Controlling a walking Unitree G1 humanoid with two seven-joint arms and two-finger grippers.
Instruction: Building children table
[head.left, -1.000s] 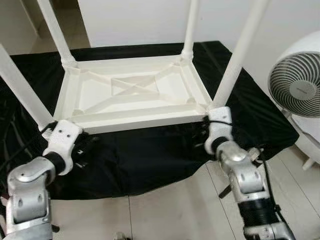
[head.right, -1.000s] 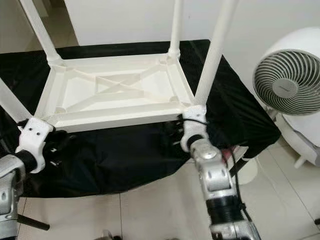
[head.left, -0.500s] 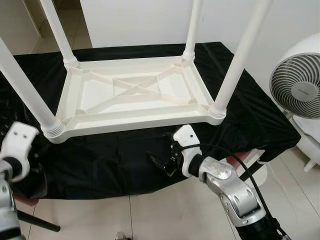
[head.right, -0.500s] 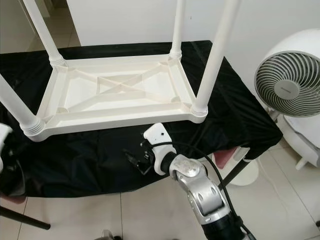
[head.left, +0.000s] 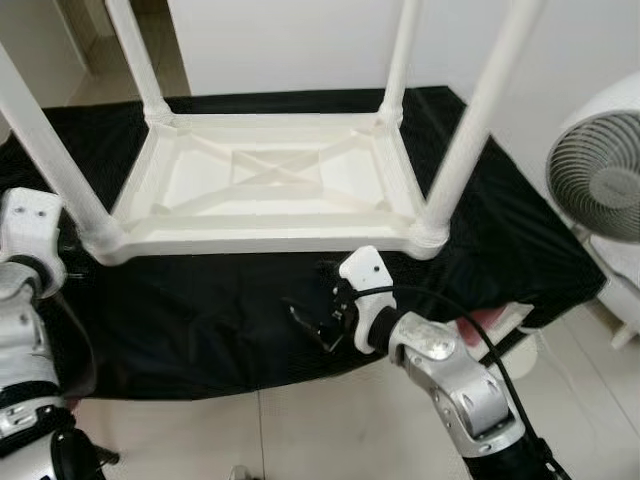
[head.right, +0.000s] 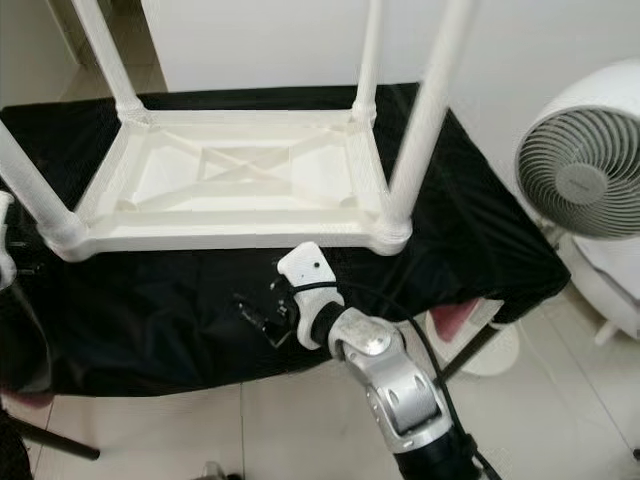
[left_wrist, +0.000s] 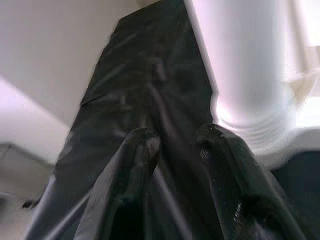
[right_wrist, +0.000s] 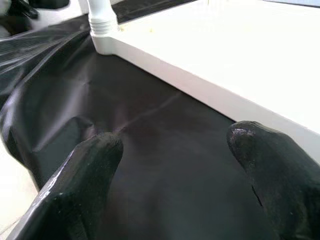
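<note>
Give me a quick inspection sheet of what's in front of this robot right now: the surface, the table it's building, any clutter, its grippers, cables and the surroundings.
Surface: black cloth draped over the work surface, wrinkled, hanging over the near edge.
Job's things: white children's table lying upside down on the cloth, all four legs fitted and pointing up.
Clutter: nothing seen on the cloth.
Grippers: right gripper open, above the cloth in front of the table's near edge, holding nothing; left gripper open, beside the near left leg, not gripping it.
Cables: black cable looping along the right arm.
Surroundings: white fan on the right, white wall behind, pale tiled floor.
</note>
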